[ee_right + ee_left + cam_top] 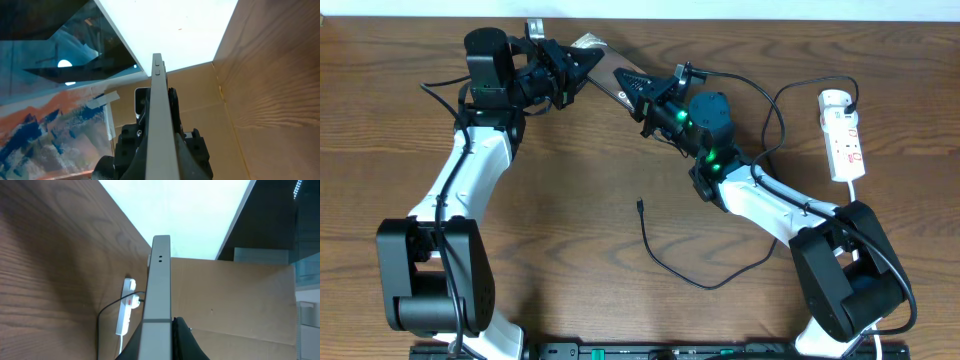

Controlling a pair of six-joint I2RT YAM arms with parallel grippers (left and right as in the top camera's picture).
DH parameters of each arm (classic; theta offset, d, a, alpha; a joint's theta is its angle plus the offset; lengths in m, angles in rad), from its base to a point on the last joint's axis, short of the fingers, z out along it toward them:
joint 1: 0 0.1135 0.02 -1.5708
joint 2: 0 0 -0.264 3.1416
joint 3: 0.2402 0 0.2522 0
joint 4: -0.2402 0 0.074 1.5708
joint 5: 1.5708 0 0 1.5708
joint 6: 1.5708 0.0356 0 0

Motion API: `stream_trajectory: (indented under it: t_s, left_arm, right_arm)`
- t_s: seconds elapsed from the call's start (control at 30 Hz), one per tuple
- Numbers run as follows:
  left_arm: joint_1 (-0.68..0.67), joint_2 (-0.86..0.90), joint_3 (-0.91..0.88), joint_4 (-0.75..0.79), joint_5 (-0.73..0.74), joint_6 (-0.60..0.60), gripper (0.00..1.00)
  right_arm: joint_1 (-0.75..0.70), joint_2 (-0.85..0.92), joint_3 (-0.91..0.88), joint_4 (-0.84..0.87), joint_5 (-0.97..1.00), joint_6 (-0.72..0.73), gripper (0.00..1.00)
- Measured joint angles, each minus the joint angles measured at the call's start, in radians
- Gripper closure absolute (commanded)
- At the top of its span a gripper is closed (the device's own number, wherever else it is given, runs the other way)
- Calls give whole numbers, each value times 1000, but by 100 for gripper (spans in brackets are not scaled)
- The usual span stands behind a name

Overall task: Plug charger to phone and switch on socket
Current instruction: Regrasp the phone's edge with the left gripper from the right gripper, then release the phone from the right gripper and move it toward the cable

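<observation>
Left arm [470, 170], right arm [765, 200] near tip-to-tip, jaws seemingly shut.

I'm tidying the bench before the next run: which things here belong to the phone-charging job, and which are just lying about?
For the job: phone, clamped between left gripper and right gripper; black charger cable, tip loose on the table; white power strip.
Just there: cardboard panel; blue-and-orange picture.

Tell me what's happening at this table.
Both arms grip the phone at the table's far side, the left tool and right tool each shut on one end. The charger cable lies loose on the table, its tip not in the phone. The power strip sits untouched at the right.
</observation>
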Motion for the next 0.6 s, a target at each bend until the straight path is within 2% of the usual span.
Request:
stream_trajectory:
  t_s: [0.1,0.2,0.33,0.6]
  left_arm:
    - [0,0,0,8,-7,6,93]
    - [2,0,0,14,-19,18,92]
    - [9,0,0,15,-26,26,93]
    - [27,0,0,15,-23,27,93]
  right_arm:
    - [2,-1,-1,-14,-27,-34,80]
    - [7,-1,-1,-15,-58,-69,59]
    - [-2,-2,-1,-15,-79,-131,55]
    - [-100,-2,-1,-15,-80,-246,32]
